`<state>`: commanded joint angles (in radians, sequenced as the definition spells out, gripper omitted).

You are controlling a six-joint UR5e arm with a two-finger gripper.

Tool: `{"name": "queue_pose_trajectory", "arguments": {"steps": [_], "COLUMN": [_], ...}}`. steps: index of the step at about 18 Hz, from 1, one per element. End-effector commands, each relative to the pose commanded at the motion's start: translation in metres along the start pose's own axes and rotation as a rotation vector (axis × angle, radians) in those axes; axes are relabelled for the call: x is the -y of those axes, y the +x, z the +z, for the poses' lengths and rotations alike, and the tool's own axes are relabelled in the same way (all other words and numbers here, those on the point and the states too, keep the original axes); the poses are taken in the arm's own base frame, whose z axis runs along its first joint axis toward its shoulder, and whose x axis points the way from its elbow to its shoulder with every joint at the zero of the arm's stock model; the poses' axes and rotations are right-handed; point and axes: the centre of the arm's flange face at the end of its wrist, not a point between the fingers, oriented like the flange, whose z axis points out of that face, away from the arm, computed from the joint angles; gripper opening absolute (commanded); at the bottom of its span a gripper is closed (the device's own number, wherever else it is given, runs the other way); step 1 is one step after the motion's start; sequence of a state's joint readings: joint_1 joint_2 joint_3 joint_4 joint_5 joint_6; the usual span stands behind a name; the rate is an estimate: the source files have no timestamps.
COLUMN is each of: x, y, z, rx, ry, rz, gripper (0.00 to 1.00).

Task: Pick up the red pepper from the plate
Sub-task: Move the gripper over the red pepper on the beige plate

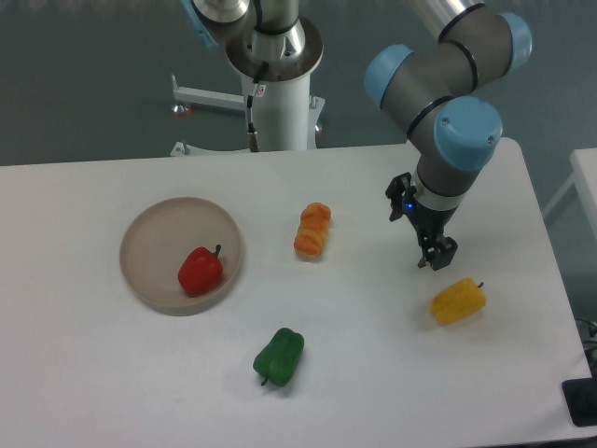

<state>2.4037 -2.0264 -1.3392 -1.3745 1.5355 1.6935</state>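
The red pepper (200, 271) lies in the right front part of the beige plate (154, 245), its dark stem pointing up and right. The plate sits on the left half of the white table. My gripper (433, 255) hangs far to the right of the plate, just above and left of a yellow pepper (458, 302). Its dark fingers point down with nothing between them; the angle does not show how wide they stand.
An orange pepper (313, 231) lies mid-table between plate and gripper. A green pepper (280, 356) rests near the front. The robot's white base column (276, 103) stands at the back edge. The table's right edge runs close past the yellow pepper.
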Motion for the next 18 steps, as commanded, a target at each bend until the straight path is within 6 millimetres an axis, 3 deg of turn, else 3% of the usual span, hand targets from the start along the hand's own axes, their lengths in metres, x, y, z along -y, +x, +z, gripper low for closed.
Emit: {"name": "queue_pose_trajectory", "arguments": {"steps": [3, 6, 8, 12, 13, 18], "x": [0.001, 0.018, 0.036, 0.123, 0.154, 0.239], "y": [-0.001, 0.001, 0.015, 0.063, 0.071, 0.102], "z": [0.001, 0.002, 0.009, 0.021, 0.022, 0.028], "rx": [-0.001, -0.002, -0.030, -0.071, -0.073, -0.052], "ry": [0.005, 0.033, 0.047, 0.038, 0.033, 0.028], "rz": [0.001, 0.006, 0.006, -0.113, -0.145, -0.252], "gripper": [1.00, 1.00, 1.00, 1.00, 1.00, 1.00]}}
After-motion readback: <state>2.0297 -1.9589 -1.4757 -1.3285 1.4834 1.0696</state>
